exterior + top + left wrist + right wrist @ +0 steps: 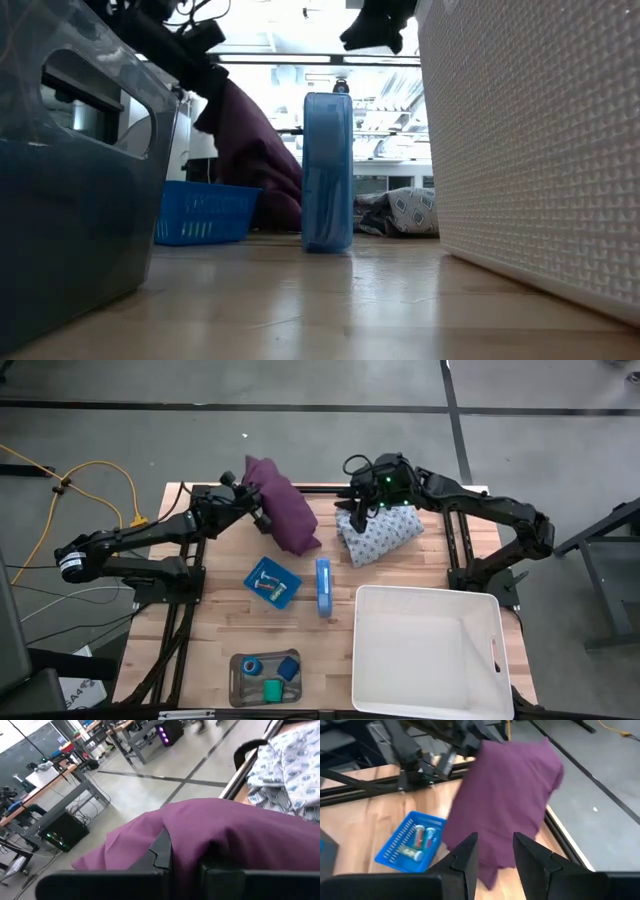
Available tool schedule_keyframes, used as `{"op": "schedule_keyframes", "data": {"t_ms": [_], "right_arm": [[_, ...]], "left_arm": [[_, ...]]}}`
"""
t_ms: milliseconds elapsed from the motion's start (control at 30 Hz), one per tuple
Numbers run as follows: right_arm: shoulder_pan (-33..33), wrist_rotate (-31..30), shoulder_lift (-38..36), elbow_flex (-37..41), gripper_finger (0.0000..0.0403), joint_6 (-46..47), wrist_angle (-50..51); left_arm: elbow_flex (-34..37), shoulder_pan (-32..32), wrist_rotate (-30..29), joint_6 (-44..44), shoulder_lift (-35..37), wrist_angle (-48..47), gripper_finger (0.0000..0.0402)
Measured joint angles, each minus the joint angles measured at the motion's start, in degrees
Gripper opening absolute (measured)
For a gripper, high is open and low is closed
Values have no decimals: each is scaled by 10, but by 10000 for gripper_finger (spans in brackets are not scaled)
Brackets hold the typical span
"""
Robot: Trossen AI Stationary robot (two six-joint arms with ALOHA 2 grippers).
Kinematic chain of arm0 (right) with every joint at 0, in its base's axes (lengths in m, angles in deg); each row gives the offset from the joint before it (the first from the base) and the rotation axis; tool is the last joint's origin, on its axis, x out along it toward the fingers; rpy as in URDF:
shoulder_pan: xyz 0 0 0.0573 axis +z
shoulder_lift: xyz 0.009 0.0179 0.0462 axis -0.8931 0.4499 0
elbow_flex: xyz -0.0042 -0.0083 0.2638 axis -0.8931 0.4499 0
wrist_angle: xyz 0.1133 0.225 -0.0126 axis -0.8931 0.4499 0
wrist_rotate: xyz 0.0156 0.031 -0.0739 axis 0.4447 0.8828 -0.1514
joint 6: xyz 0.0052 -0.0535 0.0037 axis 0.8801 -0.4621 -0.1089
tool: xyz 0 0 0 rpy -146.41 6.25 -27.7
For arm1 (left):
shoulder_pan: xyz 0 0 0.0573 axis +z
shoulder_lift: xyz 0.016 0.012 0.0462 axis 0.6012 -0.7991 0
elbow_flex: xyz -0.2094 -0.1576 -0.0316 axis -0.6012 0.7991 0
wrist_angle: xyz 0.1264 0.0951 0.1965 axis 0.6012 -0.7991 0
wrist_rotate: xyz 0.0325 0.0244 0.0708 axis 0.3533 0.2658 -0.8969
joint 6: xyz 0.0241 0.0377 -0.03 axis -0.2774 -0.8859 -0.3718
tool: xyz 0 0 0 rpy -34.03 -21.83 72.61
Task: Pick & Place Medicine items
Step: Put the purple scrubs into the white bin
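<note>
Left end effector (262, 517) is clamped on the purple cloth (283, 508) at the far side of the surface (215, 622), holding it lifted; the cloth hangs down from the grip and its lower edge drapes toward the wood. In the left wrist view the cloth (225, 835) bunches right over the closed fingers (162, 851).

Right end effector (357, 512) hovers above the patterned pale cloth (380, 532), which lies crumpled on the surface just right of the purple one. Its fingers (466, 855) stand slightly apart with nothing between them, pointed toward the purple cloth (505, 800). Not gripping anything.

Medicine items, none touched by either arm:
- small blue basket (271, 582) at mid surface, holding a few small vial-like pieces (419, 839); contents are too small to identify further
- blue flat case (323, 586) standing on edge just right of the basket, upright in the low view (328, 172)
- clear grey tray (264, 678) at the near edge, holding a blue roll (254, 666), a green roll (272, 689) and a small blue block (288, 668)

White bin (430, 652) sits at the near right, beside the tray, well apart from both end effectors.
</note>
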Motion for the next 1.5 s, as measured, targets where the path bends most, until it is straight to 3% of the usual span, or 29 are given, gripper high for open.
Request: {"op": "schedule_keyframes", "data": {"t_ms": [467,867,1067,1200,1500], "right_arm": [[26,-22,84,0,119,23,-56],[54,-67,112,0,227,23,-95],[69,-82,139,-1,261,46,-129],[83,-104,166,0,268,56,-160],[129,-217,203,0,267,39,-234]], "left_arm": [[0,0,-1,3,0,-3,13],[0,0,-2,3,0,1,13],[0,0,-2,7,0,5,13],[0,0,-3,18,0,6,13],[1,0,-16,30,0,11,13]]}}
